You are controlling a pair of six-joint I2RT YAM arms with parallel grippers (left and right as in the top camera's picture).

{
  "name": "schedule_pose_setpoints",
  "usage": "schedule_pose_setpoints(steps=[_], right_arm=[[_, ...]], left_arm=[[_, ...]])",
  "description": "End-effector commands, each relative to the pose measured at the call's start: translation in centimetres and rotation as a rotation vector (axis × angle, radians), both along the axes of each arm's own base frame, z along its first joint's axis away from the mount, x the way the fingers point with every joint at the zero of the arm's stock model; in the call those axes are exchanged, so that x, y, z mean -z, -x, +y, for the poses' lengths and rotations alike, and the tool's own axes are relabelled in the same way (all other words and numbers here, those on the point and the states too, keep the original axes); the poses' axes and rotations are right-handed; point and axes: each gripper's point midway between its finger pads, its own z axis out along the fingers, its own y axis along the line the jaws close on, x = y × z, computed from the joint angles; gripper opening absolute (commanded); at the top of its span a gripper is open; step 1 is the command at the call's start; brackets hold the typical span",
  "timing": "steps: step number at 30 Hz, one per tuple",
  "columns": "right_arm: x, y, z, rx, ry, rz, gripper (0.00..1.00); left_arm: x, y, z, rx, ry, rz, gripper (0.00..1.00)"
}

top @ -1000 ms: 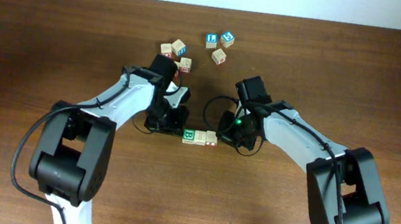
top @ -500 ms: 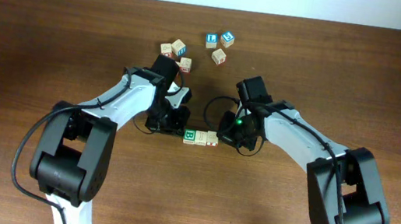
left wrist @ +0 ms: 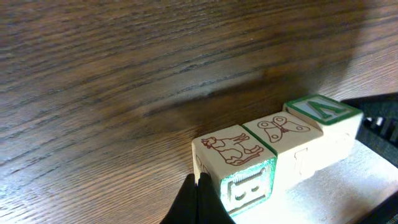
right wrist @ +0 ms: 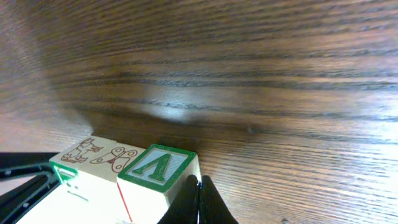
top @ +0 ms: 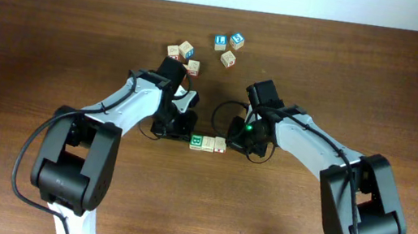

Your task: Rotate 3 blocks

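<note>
the dark wooden table [top: 378,83] is carrying everything. the left arm [top: 133,102] and the right arm [top: 305,135] are reaching inward toward its middle. the left gripper [left wrist: 198,198] is sitting pinched shut and empty, its tips touching the near corner of one end block. the right gripper [right wrist: 199,194] is likewise pinched shut against the opposite end. the three blocks [top: 208,144] are lying in a touching row between them. loose cubes [top: 186,49] are resting farther back.
</note>
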Motion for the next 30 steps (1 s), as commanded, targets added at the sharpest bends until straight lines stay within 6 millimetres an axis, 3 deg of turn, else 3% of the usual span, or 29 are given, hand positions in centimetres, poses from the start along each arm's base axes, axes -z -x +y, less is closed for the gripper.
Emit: schedule_pose_setpoints(steps=[1, 16, 30], right_arm=[[-3.0, 0.5, 2.2, -0.056, -0.121, -0.031, 0.05], [-6.2, 0.0, 3.8, -0.096, -0.187, -0.095, 0.04], [-7.0, 0.1, 5.3, -0.13, -0.198, -0.116, 0.04]], left_arm=[[-1.1, 0.2, -0.9, 0.006, 0.046, -0.01, 0.0], [-1.1, 0.2, -1.0, 0.006, 0.046, -0.01, 0.0], [-1.1, 0.2, -1.0, 0.006, 0.047, -0.013, 0.0]])
